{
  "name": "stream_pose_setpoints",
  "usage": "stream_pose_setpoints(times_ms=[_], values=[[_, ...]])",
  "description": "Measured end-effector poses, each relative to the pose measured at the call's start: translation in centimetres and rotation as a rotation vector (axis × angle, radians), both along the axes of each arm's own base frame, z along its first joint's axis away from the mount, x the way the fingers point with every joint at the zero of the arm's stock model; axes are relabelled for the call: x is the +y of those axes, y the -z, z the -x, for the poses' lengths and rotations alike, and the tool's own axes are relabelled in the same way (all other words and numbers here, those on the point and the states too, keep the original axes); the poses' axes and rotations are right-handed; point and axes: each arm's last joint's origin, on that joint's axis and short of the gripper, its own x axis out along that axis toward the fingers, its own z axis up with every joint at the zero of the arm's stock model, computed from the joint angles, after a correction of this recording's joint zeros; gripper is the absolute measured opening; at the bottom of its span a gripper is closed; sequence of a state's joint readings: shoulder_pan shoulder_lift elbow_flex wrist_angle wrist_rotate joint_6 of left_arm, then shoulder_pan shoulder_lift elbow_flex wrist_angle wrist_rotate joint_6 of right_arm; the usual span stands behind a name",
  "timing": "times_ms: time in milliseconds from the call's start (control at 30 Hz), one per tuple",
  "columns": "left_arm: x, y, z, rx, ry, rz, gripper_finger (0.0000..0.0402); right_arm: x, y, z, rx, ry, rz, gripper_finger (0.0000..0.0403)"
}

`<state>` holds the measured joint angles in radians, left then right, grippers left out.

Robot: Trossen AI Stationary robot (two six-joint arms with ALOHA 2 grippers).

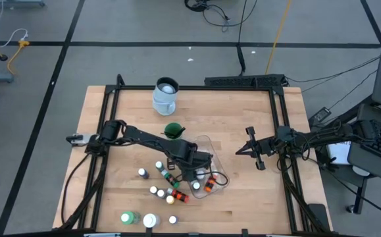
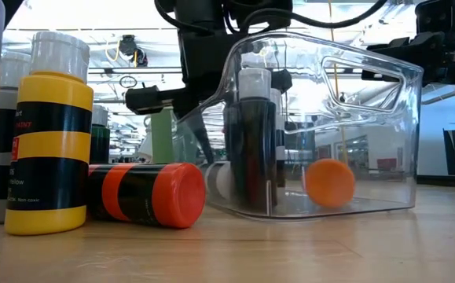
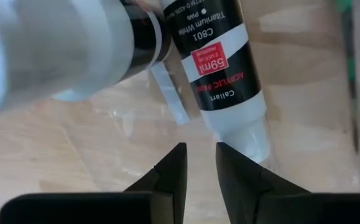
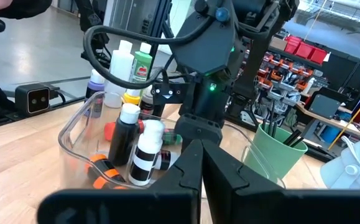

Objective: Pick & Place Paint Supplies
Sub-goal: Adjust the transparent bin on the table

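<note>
A clear plastic tub (image 1: 220,164) sits near the table's middle. Inside it a white paint bottle (image 3: 220,68) and a black one with a white cap (image 4: 122,140) stand side by side, and an orange bottle (image 2: 329,182) lies on the floor of the tub. My left gripper (image 3: 199,165) points down over the tub, just above these bottles. Only a narrow gap separates its fingers and nothing is between them. My right gripper (image 1: 238,151) waits shut at the table's right, pointing level toward the tub. More small paint bottles (image 1: 156,191) stand on the table nearer the front edge.
A yellow bottle (image 2: 50,149) stands and an orange one (image 2: 144,194) lies just left of the tub. A green bottle (image 1: 127,217) and a white jar (image 1: 149,220) stand at the near edge. A green cup holding brushes (image 1: 174,130) and a pale jug (image 1: 166,93) stand farther back.
</note>
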<state>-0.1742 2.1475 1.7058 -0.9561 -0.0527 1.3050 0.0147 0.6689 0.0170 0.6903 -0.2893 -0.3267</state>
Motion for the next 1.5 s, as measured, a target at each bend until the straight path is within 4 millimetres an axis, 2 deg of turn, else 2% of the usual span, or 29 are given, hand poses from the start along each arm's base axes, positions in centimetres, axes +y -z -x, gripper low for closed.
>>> stream_pose_setpoints(times_ms=[400,667,767,933,1033,1267,1367,1500], values=[[1.6,-0.1,-0.1,0.03,-0.129,0.095,0.0092,0.0,0.0,0.0,0.0,0.0,0.0,0.0004],[3.2,-0.1,-0.3,0.012,-0.199,0.056,0.0128,0.0,0.0,0.0,0.0,0.0,0.0,0.0004],[3.1,-1.7,-0.6,0.01,-0.213,0.061,0.0135,0.0,0.0,0.0,0.0,0.0,0.0,0.0004],[3.6,-6.4,-1.4,-0.007,-0.323,0.258,0.0136,0.0,0.0,0.0,0.0,0.0,0.0,0.0004],[4.1,-7.6,-1.3,0.01,-0.365,0.338,0.0136,0.0,0.0,0.0,0.001,0.0,-0.002,0.0004],[4.3,-4.9,-0.9,0.079,-0.445,0.341,0.0148,0.0,0.0,0.0,0.007,-0.001,-0.024,0.0004],[4.3,-4.2,-0.6,0.117,-0.517,0.358,0.0178,0.0,0.0,0.0,0.008,-0.001,-0.025,0.0004],[4.1,-3.3,-0.7,0.093,-0.522,0.303,0.0225,0.0,0.0,0.0,0.007,-0.001,-0.025,0.0004]])
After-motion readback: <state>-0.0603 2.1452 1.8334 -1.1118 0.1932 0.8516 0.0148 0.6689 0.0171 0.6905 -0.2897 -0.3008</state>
